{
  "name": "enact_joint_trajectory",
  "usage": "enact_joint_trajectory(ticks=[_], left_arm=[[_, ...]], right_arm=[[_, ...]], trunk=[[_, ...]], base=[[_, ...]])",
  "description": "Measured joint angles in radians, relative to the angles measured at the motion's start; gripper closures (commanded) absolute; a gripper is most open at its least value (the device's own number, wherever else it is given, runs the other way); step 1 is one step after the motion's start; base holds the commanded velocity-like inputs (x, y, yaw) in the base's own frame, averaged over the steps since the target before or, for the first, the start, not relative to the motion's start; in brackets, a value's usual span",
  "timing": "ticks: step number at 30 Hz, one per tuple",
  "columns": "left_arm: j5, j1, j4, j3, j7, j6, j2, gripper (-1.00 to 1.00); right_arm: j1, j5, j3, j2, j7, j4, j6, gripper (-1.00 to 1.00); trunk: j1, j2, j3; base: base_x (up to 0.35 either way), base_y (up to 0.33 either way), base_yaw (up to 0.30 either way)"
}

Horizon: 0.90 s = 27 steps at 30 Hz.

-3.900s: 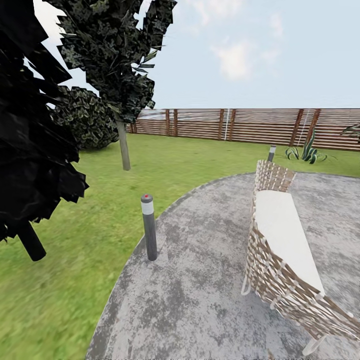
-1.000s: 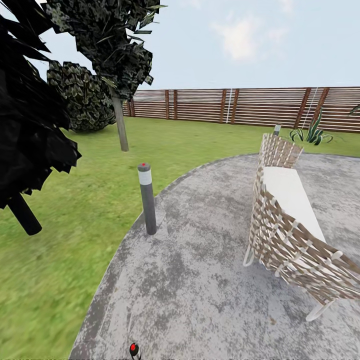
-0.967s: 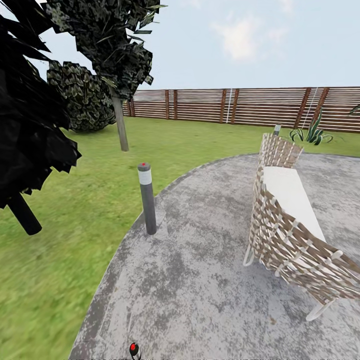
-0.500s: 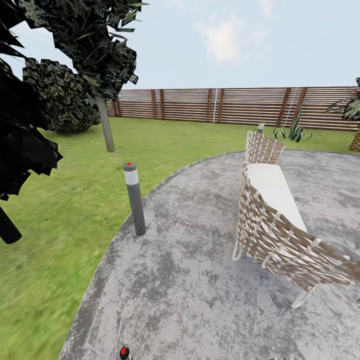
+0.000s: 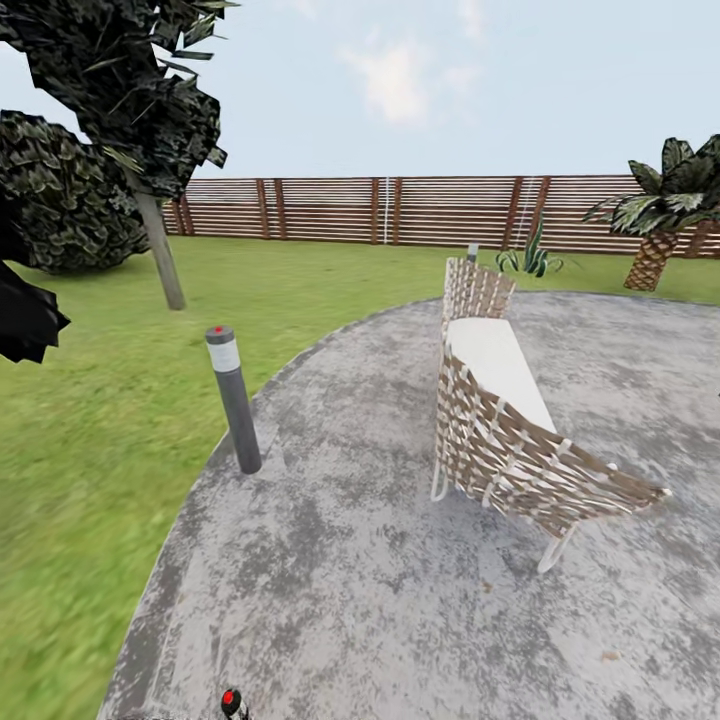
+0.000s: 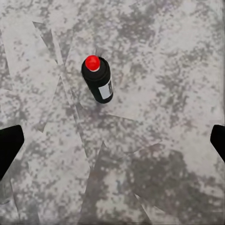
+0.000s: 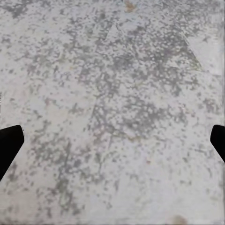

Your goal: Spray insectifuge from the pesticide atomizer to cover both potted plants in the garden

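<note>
The garden lawn [image 5: 90, 420] and its brown slat fence [image 5: 400, 210] spread ahead of me. Both potted plants are out of view. My left gripper [image 6: 112, 145] is open, its black fingertips [image 6: 8, 147] far apart over mottled grey paving, with nothing between them. Under it stands a short black cylinder with a red dot and a white patch [image 6: 97, 78], apparently the pesticide atomizer. It also pokes up as the red-dotted black part [image 5: 231, 701] at the head view's lower edge. My right gripper [image 7: 112, 143] is open over bare paving.
A round grey paved patio [image 5: 380, 580] lies in front. On it stands a woven bench with a white seat [image 5: 500, 400]. A grey bollard light [image 5: 233, 398] marks the patio's left rim. Trees [image 5: 130, 90] are at left, a palm [image 5: 665, 205] and spiky plant [image 5: 530, 258] by the fence.
The whole head picture has slid leftward, so the camera has turned right. The palm has come into view at right, and the dark foliage at left has mostly left the picture.
</note>
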Motion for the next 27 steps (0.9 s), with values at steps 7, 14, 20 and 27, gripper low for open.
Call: enact_joint_trajectory(ticks=[7,14,20,27], left_arm=[[0.002,0.0,-0.001,0.0,0.0,0.0,0.0,-1.0],[0.002,0.0,-0.002,0.0,0.0,0.0,0.0,-1.0],[0.002,0.0,-0.001,0.0,0.0,0.0,0.0,-1.0],[0.001,-0.001,-0.003,-0.001,0.0,-0.001,0.0,-1.0]], right_arm=[[0.0,0.0,0.0,0.0,0.0,-0.001,0.0,-1.0],[0.0,0.0,0.0,0.0,0.0,0.001,0.0,-1.0],[0.0,0.0,-0.001,0.0,0.0,0.002,0.0,-1.0],[0.0,0.0,-0.001,0.0,0.0,0.001,0.0,-1.0]], trunk=[[0.0,0.0,0.0],[0.0,0.0,0.0],[0.0,0.0,0.0],[0.0,0.0,0.0]], base=[[-0.14,0.275,-0.264],[-0.014,0.302,-0.264],[-0.042,0.302,-0.264],[-0.222,0.206,-0.267]])
